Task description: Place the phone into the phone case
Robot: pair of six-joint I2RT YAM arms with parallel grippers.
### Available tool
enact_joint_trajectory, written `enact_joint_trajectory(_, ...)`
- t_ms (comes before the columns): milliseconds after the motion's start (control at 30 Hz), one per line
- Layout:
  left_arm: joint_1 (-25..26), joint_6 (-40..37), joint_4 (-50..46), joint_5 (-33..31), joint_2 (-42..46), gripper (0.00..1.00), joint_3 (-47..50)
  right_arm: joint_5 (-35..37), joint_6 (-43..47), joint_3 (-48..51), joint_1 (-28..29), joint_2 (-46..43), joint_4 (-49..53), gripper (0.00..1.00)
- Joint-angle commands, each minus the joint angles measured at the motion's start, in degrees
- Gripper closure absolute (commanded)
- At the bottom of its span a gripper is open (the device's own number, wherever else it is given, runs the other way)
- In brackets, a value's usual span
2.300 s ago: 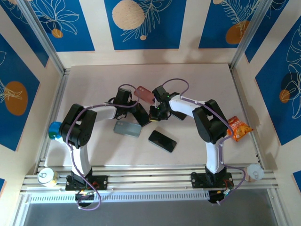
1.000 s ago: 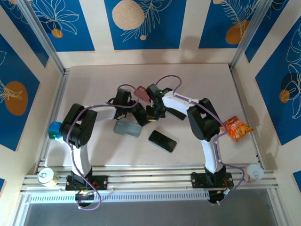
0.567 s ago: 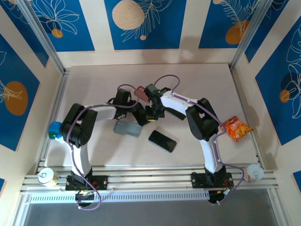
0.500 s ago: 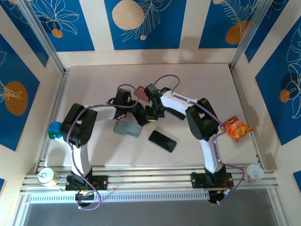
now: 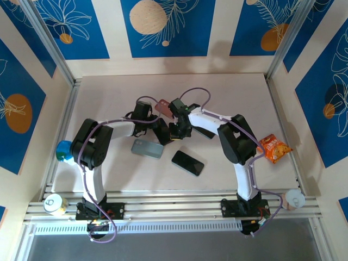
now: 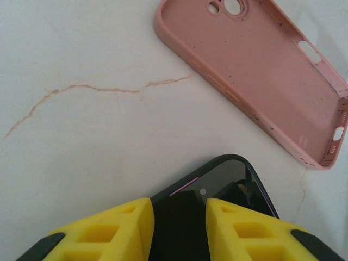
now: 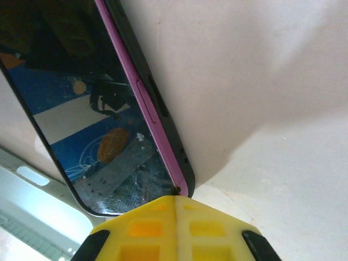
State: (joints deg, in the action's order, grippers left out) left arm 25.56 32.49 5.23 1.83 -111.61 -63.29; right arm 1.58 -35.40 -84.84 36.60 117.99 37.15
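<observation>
Sitting further left than earlier, closed right gripper [image 7: 175, 209] nudging slick, stiff phone [image 6: 231, 179] clamped in left gripper [image 6: 179, 212], case [image 6: 261, 70] at 1 o'clock; safer grabbing edges than glass.

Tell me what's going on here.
The left end effector grips a dark phone with a pink rim, tilted over the table. The right end effector, shut, has its tip at the phone's corner. The empty pink case lies open side up just beyond; the phone isn't in it yet.
</observation>
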Motion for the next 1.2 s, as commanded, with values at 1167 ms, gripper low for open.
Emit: enact_joint_trajectory(1167,1.07,-0.02,-13.37,6.06,-5.61,0.68,-0.45,-0.98,3.35,1.44,-0.67,7.59,-1.32,1.00)
